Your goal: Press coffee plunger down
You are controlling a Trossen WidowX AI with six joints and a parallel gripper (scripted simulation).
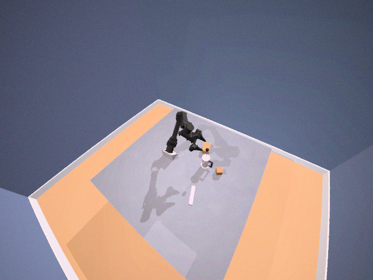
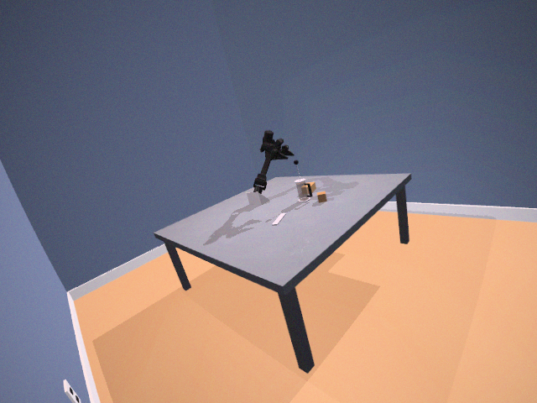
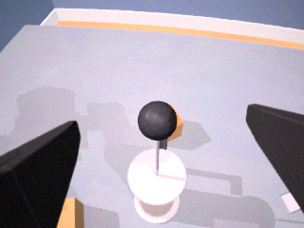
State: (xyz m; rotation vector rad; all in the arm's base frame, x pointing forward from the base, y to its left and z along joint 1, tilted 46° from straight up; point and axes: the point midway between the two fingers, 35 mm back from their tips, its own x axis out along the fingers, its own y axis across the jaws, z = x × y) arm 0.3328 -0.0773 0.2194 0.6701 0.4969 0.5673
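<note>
The coffee press [image 1: 205,164] [image 2: 300,190] [image 3: 163,187] stands upright on the grey table, with a white lid and a dark handle [image 1: 210,164] [image 2: 310,190]. Its black plunger knob [image 1: 207,149] [image 2: 295,162] [image 3: 157,121] sits high on a thin rod, well above the lid. My gripper [image 1: 204,145] [image 2: 290,154] [image 3: 164,121] is open and empty, close to the knob on the arm's base side. In the wrist view the knob appears between the two widely spread fingers, touching neither. The exact depth between fingertips and knob is hard to tell.
A larger orange block [image 1: 206,146] [image 2: 312,186] [image 3: 69,215] stands near the press. A small orange block [image 1: 218,170] [image 2: 321,196] [image 3: 179,130] lies on the handle side. A pale flat strip [image 1: 192,195] [image 2: 278,218] [image 3: 291,202] lies farther off on the table.
</note>
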